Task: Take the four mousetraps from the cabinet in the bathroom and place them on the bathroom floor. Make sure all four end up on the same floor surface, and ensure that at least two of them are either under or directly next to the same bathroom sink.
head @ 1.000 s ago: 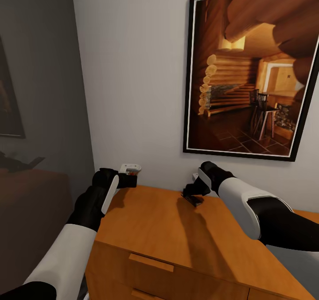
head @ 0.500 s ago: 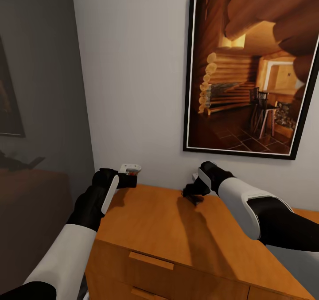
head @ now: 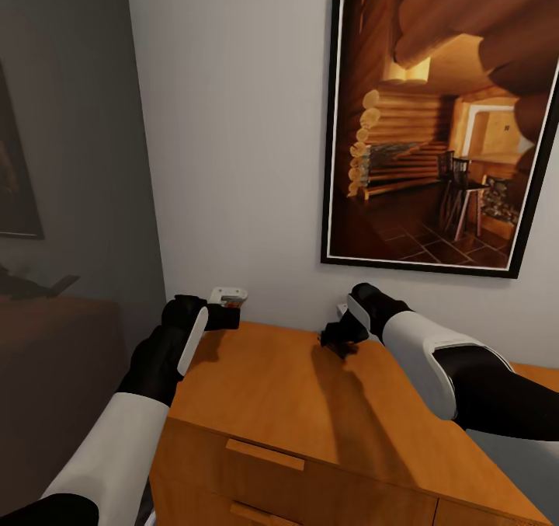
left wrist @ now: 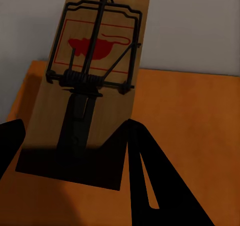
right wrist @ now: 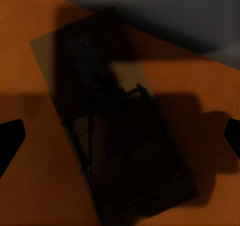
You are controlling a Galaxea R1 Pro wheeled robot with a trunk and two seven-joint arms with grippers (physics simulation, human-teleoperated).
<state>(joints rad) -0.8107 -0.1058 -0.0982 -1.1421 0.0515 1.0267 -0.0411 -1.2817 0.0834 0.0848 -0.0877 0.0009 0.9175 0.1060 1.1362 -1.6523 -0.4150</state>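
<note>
The orange-brown cabinet (head: 272, 402) stands against the white wall below me. My left gripper (head: 227, 310) hovers at its far left corner, shut on a mousetrap (head: 229, 296). In the left wrist view this mousetrap (left wrist: 95, 50) is a pale wooden board with a black wire bar and a red mouse print, raised off the cabinet top (left wrist: 190, 116), its near end between the gripper (left wrist: 72, 131) fingers. My right gripper (head: 339, 339) hangs low over the top near the wall. It is open (right wrist: 120, 136), fingers wide apart either side of a second mousetrap (right wrist: 125, 156) lying flat in shadow.
A large black-framed picture (head: 442, 122) of a log cabin hangs on the wall above the cabinet. A wooden bar handle (head: 264, 458) marks the top drawer front. To the left are a grey wall and a low dark piece of furniture (head: 54, 355).
The right gripper has hardly moved, and less of the dark trap shows beneath it. The left arm and its trap have not moved.
</note>
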